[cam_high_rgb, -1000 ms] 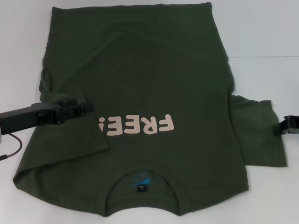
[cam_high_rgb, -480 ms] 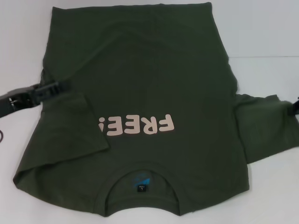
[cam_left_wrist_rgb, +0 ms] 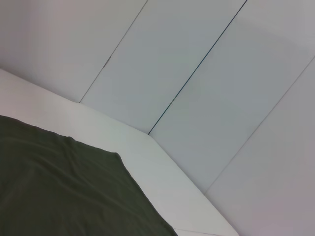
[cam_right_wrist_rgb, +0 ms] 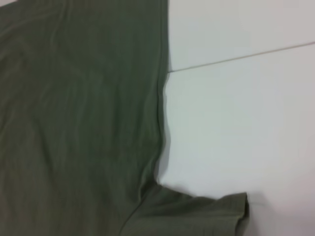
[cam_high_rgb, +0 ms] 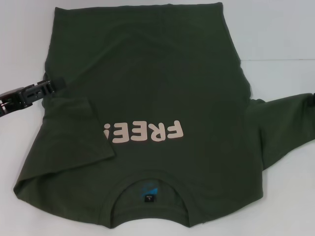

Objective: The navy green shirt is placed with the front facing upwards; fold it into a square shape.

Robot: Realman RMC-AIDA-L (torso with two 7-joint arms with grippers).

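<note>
The navy green shirt lies front up on the white table, collar toward me, with its pale "FREE!" lettering reading upside down and the black neck label showing. One sleeve is folded in over the body on the left. My left gripper hovers open at the shirt's left edge, holding nothing. The other sleeve is stretched out to the right, where my right gripper is shut on its end, mostly out of view. The wrist views show shirt cloth and white tabletop.
A seam runs across the bare white tabletop to the right of the shirt. Pale wall panels stand behind the table's far edge. A table corner shows in the left wrist view.
My left gripper drew back leftward off the folded sleeve to the shirt's edge. My right gripper moved up and to the right, pulling the right sleeve out taut.
</note>
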